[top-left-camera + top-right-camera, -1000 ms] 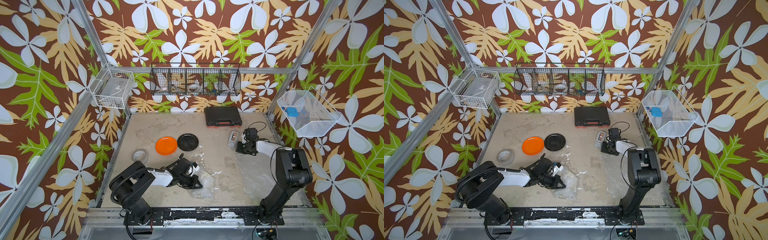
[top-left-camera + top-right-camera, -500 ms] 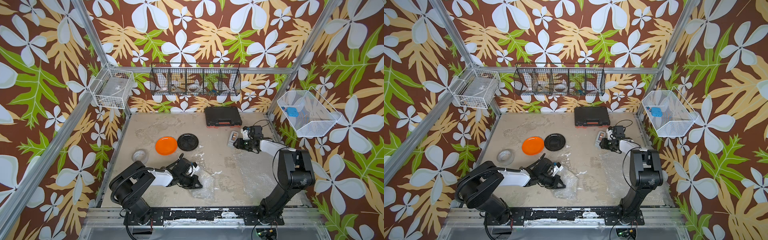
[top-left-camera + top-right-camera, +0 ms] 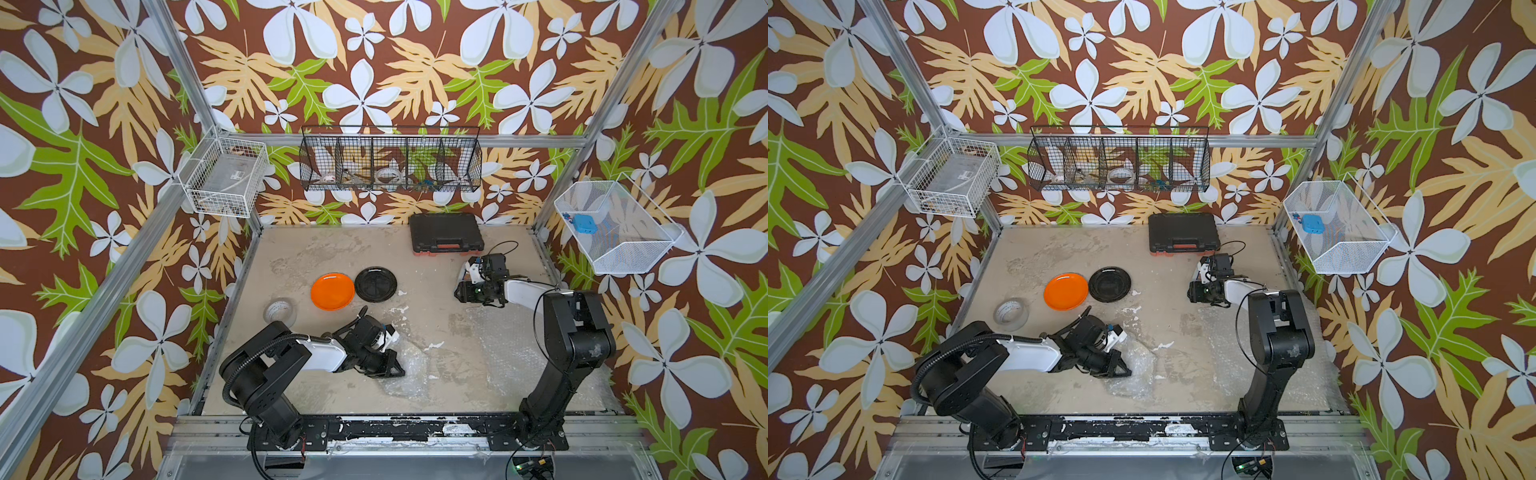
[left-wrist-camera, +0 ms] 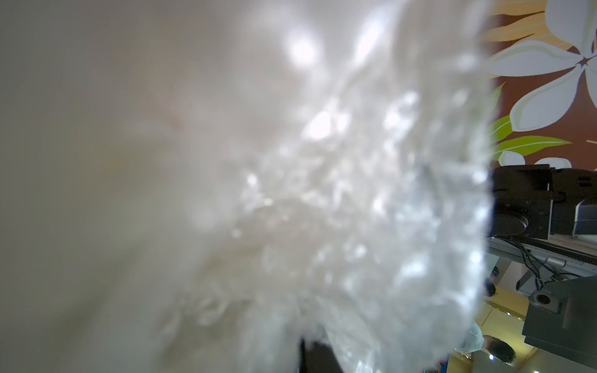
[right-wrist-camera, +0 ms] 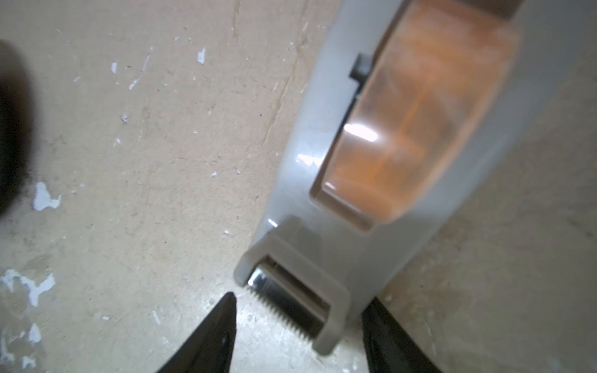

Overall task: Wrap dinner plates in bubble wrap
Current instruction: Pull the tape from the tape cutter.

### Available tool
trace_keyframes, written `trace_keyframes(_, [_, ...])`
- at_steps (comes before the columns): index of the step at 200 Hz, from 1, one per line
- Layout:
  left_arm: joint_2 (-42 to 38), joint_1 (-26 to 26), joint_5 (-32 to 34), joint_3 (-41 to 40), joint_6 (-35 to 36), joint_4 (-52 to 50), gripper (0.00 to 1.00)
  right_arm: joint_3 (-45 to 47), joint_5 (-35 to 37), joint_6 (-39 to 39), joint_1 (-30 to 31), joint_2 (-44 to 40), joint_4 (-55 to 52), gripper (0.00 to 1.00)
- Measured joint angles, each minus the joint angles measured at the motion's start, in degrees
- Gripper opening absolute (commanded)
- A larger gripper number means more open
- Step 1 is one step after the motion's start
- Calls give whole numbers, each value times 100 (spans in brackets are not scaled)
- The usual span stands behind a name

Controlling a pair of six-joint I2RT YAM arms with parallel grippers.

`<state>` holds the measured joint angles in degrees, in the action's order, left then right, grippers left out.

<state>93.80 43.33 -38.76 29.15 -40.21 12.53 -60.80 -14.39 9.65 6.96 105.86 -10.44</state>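
In both top views an orange dinner plate [image 3: 332, 291] [image 3: 1065, 291] and a black one [image 3: 375, 284] [image 3: 1109, 284] lie side by side mid-table. A crumpled bundle of bubble wrap [image 3: 406, 372] [image 3: 1133, 370] lies near the front. My left gripper [image 3: 392, 365] [image 3: 1121, 368] is shut on its edge, and wrap [image 4: 323, 193] blurs across the left wrist view. A flat sheet of bubble wrap [image 3: 494, 345] lies at the right. My right gripper [image 3: 459, 291] [image 5: 300, 310] stands open, its fingers [image 5: 223, 326] either side of the toothed end of a grey tape dispenser [image 5: 323, 181].
A roll of clear tape [image 3: 279, 311] sits left of the orange plate. A black case [image 3: 446, 237] lies at the back. Wire baskets hang on the left wall [image 3: 226, 180], the back wall [image 3: 390, 160] and the right wall [image 3: 615, 226].
My right gripper has opened and turned to point left beside the tape dispenser. The left arm and the bubble wrap bundle have stayed still.
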Motion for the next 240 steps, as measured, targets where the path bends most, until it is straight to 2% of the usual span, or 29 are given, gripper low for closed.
trace_keyframes(29, [2, 0, -2, 0, 0, 0, 8, -63, 636, -83, 168, 46, -83, 43])
trace_keyframes(72, [11, -4, -13, 0, 9, 2, 8, -61, 1034, -96, 289, 63, -118, 35])
trace_keyframes(93, [13, -4, -17, 2, 15, 4, 8, -39, 1102, -83, 332, 50, -120, 35])
trace_keyframes(111, [22, -7, -33, 2, 17, 9, 8, -57, 1213, -33, 413, 46, -164, 41])
trace_keyframes(135, [22, -7, -35, 2, 17, 11, 8, -118, 1314, 50, 538, 42, -326, 42])
trace_keyframes(159, [22, -7, -37, 0, 17, 15, 8, -188, 1434, 127, 595, 52, -503, 32])
trace_keyframes(189, [22, -7, -42, -22, 17, 63, 8, -232, 1491, 219, 634, 59, -638, 30])
trace_keyframes(240, [31, -7, -55, -28, 17, 83, 8, -321, 1325, 260, 704, 127, -669, 13])
